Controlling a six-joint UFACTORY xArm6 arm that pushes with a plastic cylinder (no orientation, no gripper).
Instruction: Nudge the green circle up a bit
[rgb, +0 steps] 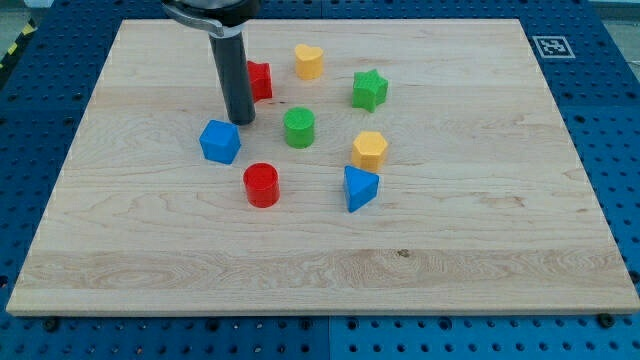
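The green circle (299, 128) is a short green cylinder near the middle of the wooden board (480, 240). My tip (242, 121) rests on the board to the green circle's left, a block's width away from it, just above the blue cube (220, 141). The rod rises from the tip to the view's top and partly hides a red block (260, 80) behind it.
A yellow heart (309, 61) and a green star (369, 90) lie above the green circle. A yellow hexagon (369, 150) and a blue triangle (359, 187) lie to its lower right. A red cylinder (261, 185) lies below it.
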